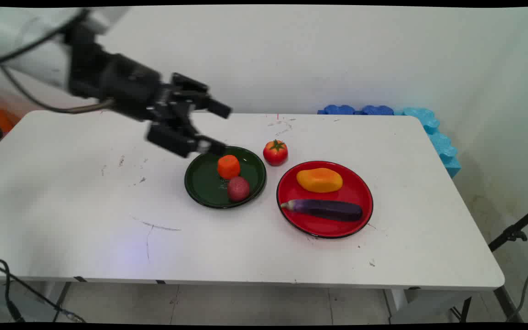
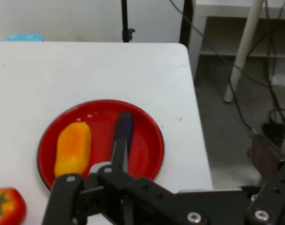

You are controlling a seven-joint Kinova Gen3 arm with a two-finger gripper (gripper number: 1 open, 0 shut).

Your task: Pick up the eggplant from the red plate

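Black two-finger gripper (image 1: 218, 128), jaws apart and empty, hangs tilted high above the table, in view in line with the far-left rim of the round dark-green plate (image 1: 200, 188), mid-table. A low sweep could, plausibly, topple the orange carrot stub (image 1: 228, 166) or the reddish potato (image 1: 238, 188) there.

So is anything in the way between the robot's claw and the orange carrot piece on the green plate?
Nothing visible is. The gripper hangs open high up, in view in line with the far-left rim of the green plate, and the carrot piece sits far below it, with open air between. The reddish potato lies on the carrot's nearer side, out of the way.
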